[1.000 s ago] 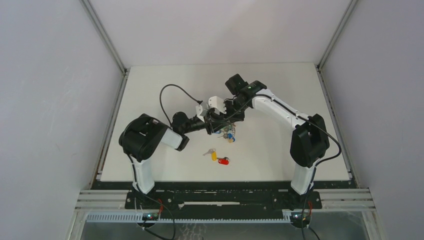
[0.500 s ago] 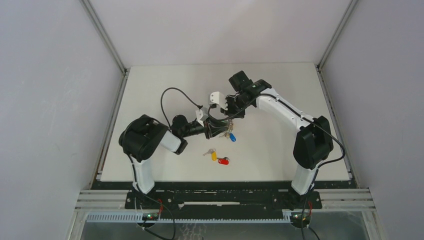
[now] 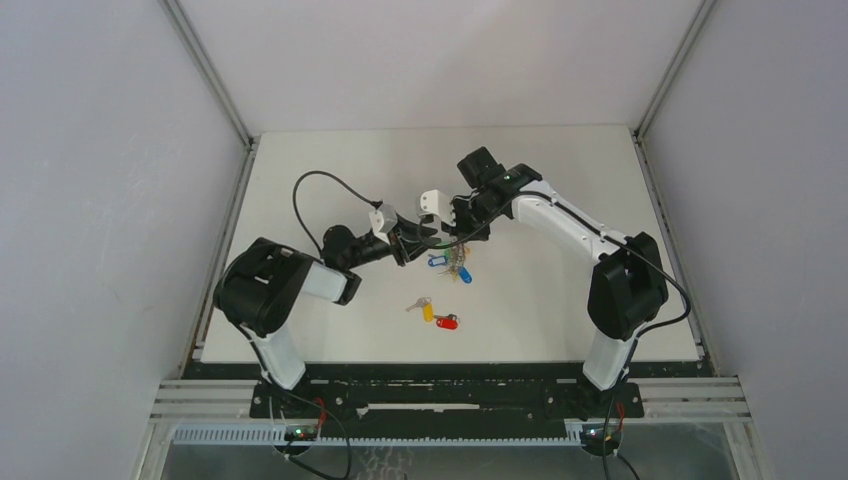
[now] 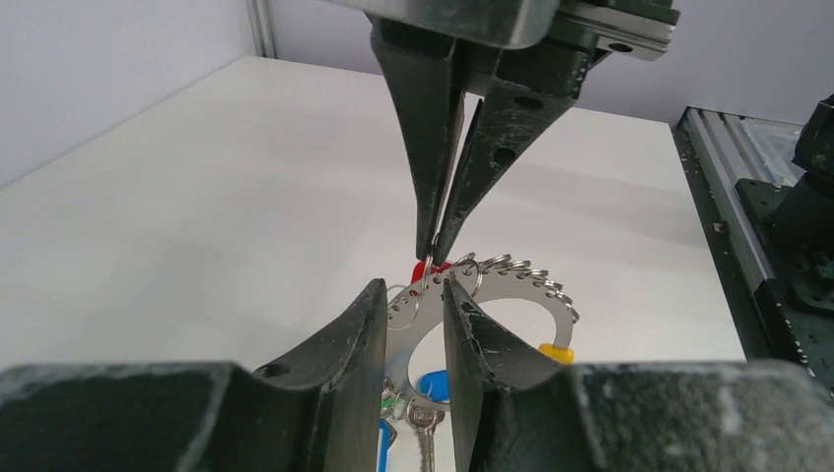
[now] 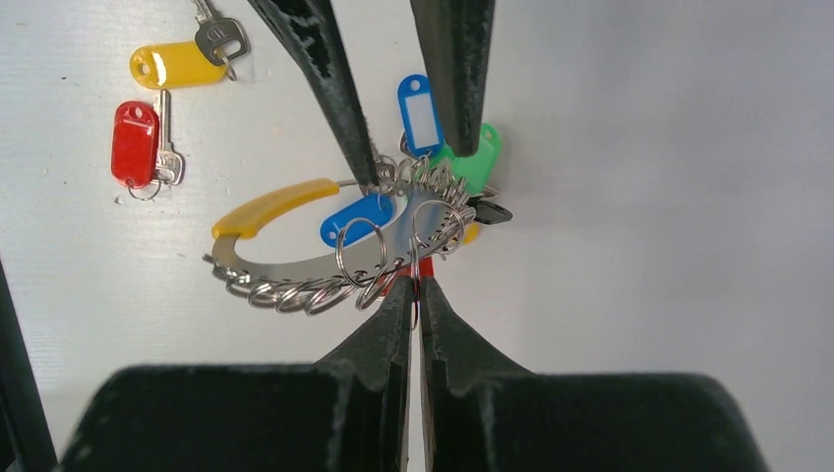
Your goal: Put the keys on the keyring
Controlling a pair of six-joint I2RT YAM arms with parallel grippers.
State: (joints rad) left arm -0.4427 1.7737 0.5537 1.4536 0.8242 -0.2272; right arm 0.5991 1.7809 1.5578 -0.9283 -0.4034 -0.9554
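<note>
The keyring (image 5: 295, 264), a silver curved plate with several small rings, a yellow band (image 5: 270, 208) and blue and green tags, hangs between both grippers above the table; it also shows in the top view (image 3: 457, 265). My left gripper (image 4: 411, 290) is part open near the plate. My right gripper (image 5: 414, 285) is shut on a thin wire ring at the plate's edge, with a red tag (image 5: 425, 267) just behind its tips. Two loose keys lie on the table: one with a yellow tag (image 5: 177, 61) and one with a red tag (image 5: 135, 143).
The white table (image 3: 560, 290) is walled at the back and sides. In the top view the loose yellow key (image 3: 427, 311) and red key (image 3: 447, 322) lie just in front of the two grippers. The left arm's black cable (image 3: 320, 190) loops over the table.
My left gripper and arm have moved left and slightly back, leaving the keyring with the right gripper. The right gripper has stayed nearly in place, still pinched at the ring's edge.
</note>
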